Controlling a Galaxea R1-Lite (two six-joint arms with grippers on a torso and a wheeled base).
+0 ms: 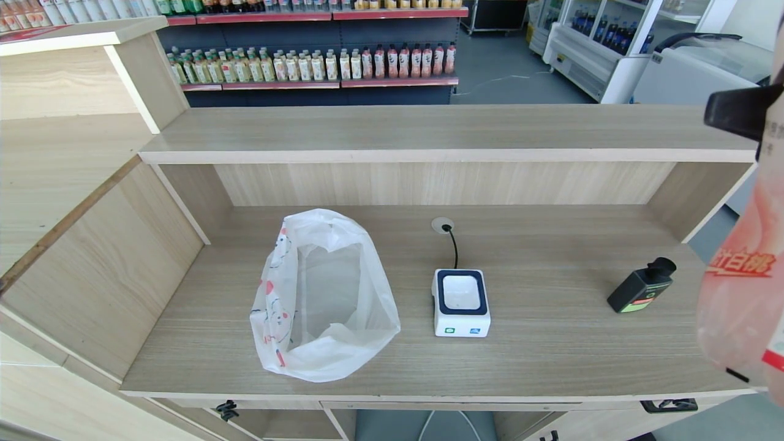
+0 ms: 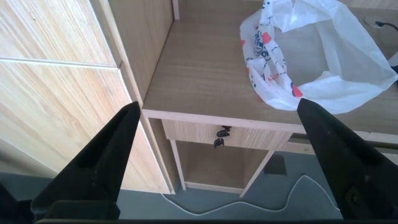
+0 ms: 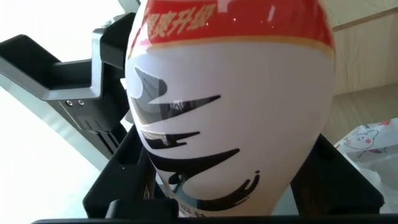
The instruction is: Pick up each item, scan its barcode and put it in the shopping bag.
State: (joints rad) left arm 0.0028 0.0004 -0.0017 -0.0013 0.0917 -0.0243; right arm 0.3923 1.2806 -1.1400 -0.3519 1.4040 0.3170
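A pale pink drink bottle [image 1: 741, 294] with a red label band hangs close to the head camera at the far right, above the counter's right end. My right gripper [image 1: 742, 111] is shut on it, and in the right wrist view the bottle [image 3: 230, 93] sits between the black fingers [image 3: 118, 174]. The white printed shopping bag [image 1: 324, 294] stands open on the counter's left half. The white barcode scanner [image 1: 460, 302] sits at mid counter, to the right of the bag. A small black bottle [image 1: 642, 286] lies further right. My left gripper [image 2: 214, 162] hangs open off the counter's front left corner, near the bag [image 2: 311, 56].
The wooden counter [image 1: 551, 361] has a raised back shelf and side walls. The scanner's cable [image 1: 454, 245] runs to a hole at the back. A drawer with a key [image 2: 219, 137] sits under the front edge. Store shelves of bottles stand behind.
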